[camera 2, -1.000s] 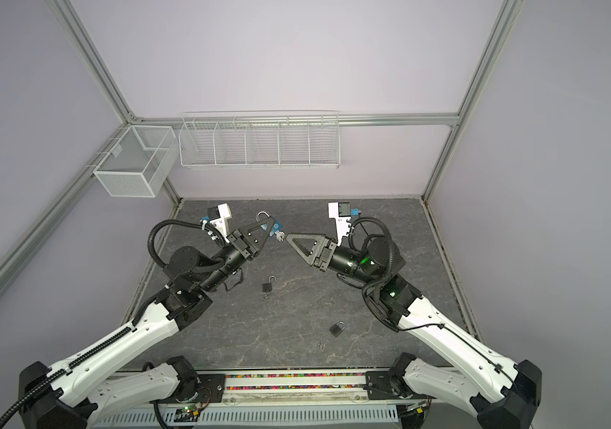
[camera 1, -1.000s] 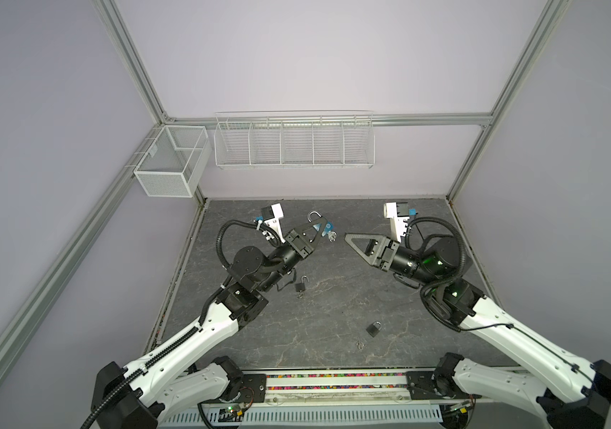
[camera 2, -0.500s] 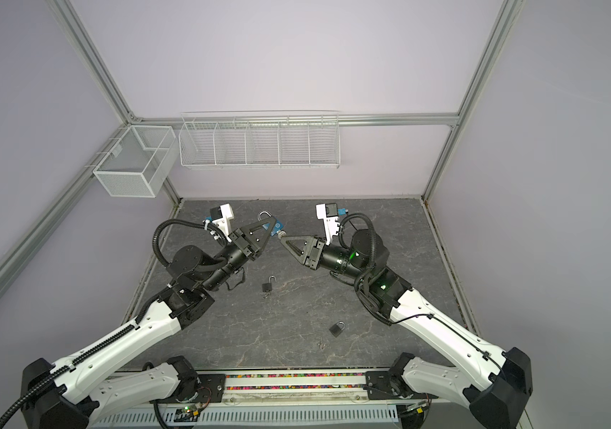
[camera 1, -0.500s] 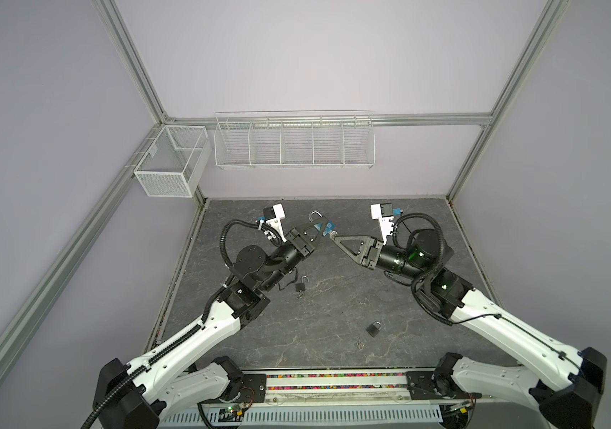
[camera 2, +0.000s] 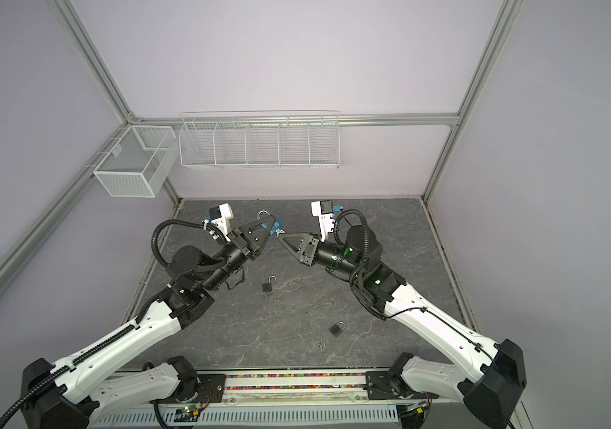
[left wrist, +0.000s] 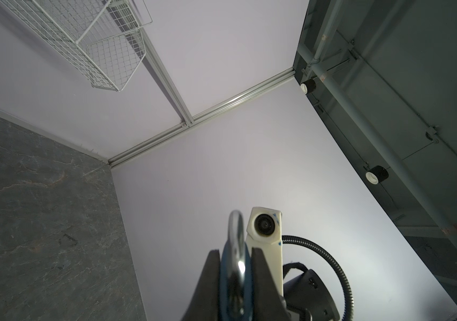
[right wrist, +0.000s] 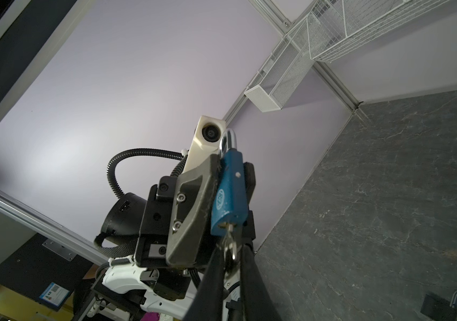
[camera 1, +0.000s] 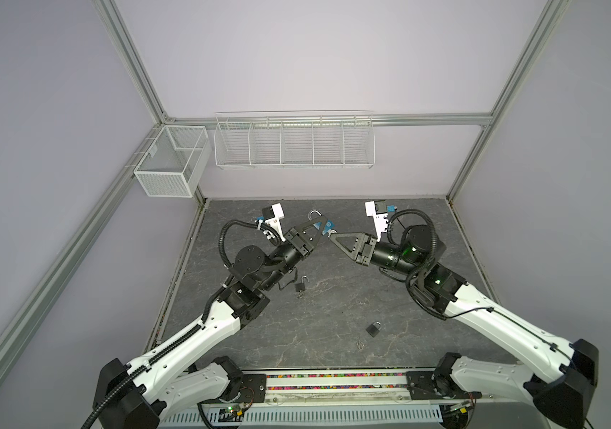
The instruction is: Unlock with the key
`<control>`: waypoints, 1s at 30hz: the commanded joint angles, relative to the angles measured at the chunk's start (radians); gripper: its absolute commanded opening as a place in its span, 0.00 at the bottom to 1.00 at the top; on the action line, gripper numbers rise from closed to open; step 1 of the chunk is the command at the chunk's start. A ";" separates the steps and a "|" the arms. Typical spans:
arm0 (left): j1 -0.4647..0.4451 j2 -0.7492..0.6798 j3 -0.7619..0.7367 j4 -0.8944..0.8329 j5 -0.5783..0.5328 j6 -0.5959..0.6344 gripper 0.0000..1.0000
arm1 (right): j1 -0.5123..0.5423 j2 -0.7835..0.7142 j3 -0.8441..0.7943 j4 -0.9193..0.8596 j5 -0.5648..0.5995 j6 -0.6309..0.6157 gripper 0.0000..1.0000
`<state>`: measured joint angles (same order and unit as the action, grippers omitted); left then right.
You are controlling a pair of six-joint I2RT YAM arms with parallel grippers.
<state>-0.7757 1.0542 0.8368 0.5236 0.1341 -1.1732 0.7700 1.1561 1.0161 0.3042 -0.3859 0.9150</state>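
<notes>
Key (right wrist: 228, 239) sits in the bottom of the blue padlock (right wrist: 230, 191), pinched tight by my right gripper (right wrist: 231, 257). My left gripper (right wrist: 231, 169) clamps the lock's body, holding it up off the table (camera 1: 333, 297) between both arms. Its long axis points along the key toward my right wrist, so I judge the turn falls to that arm.

Left arm (camera 1: 200, 330): elbow bent, forearm angled up and inward toward the centre line. Left gripper (camera 1: 319, 226) points toward mid-back, raised in the air, jaws clamped flat on the body of a blue padlock (right wrist: 231, 191).

Right arm (camera 1: 500, 319): mirrors it from the opposite side, wrist about level. Right gripper (camera 1: 332, 236) faces the left gripper, tips almost meeting. In the right wrist view its jaws are pinched narrow on the key (right wrist: 228, 240) at the padlock's underside.
</notes>
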 commanded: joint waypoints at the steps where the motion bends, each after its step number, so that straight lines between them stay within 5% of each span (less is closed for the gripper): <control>1: 0.000 -0.007 -0.008 0.040 0.021 -0.003 0.00 | -0.001 0.004 0.021 0.033 -0.006 -0.005 0.10; 21: -0.126 0.004 0.019 -0.153 0.004 0.081 0.00 | -0.001 0.024 0.069 0.002 0.037 0.016 0.06; 30: -0.123 -0.018 0.018 -0.116 -0.062 0.081 0.00 | -0.001 0.011 0.038 0.020 0.024 0.059 0.18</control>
<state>-0.8650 1.0443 0.8539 0.4545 -0.0048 -1.1049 0.7666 1.1645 1.0588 0.2359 -0.3851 0.9565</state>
